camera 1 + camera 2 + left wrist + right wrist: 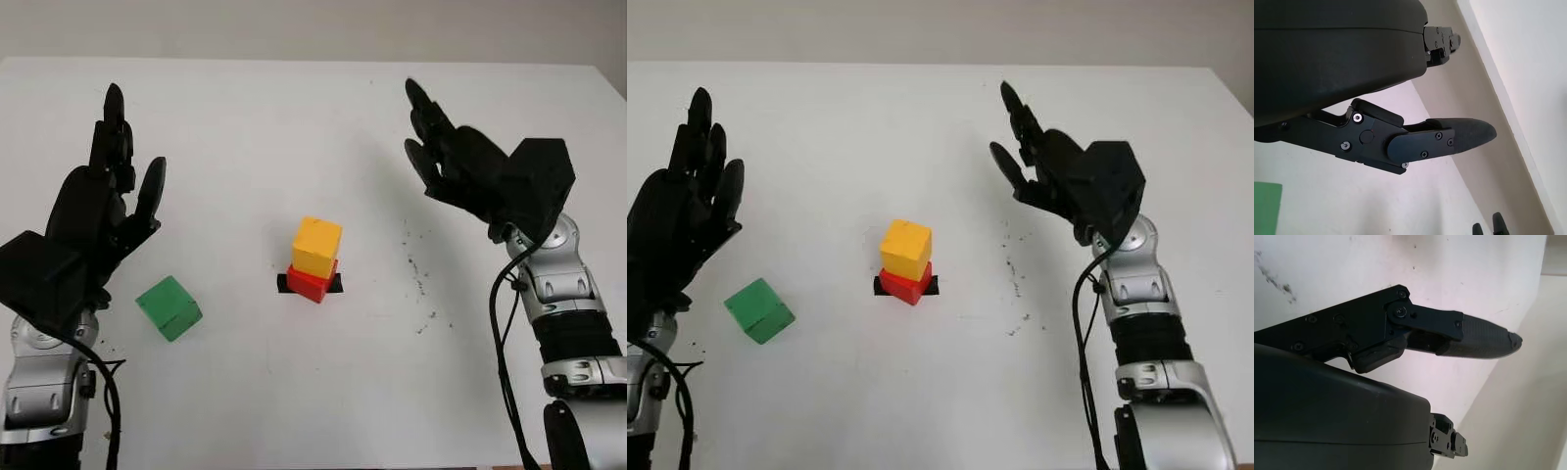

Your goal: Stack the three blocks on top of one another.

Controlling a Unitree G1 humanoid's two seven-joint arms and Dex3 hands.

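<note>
A yellow block point(317, 246) sits on a red block point(312, 281), which stands on a small black mark point(284, 283) at the table's middle. A green block point(168, 307) lies alone on the table to the left, a corner of it point(1265, 205) in the left wrist view. My left hand point(122, 166) is open, raised above the table just left of and beyond the green block. My right hand point(431, 132) is open too, held up to the right of the stack and well apart from it.
The white table point(294, 127) reaches a far edge against a pale wall and a right edge near my right arm. Dark specks point(416, 269) mark the surface right of the stack.
</note>
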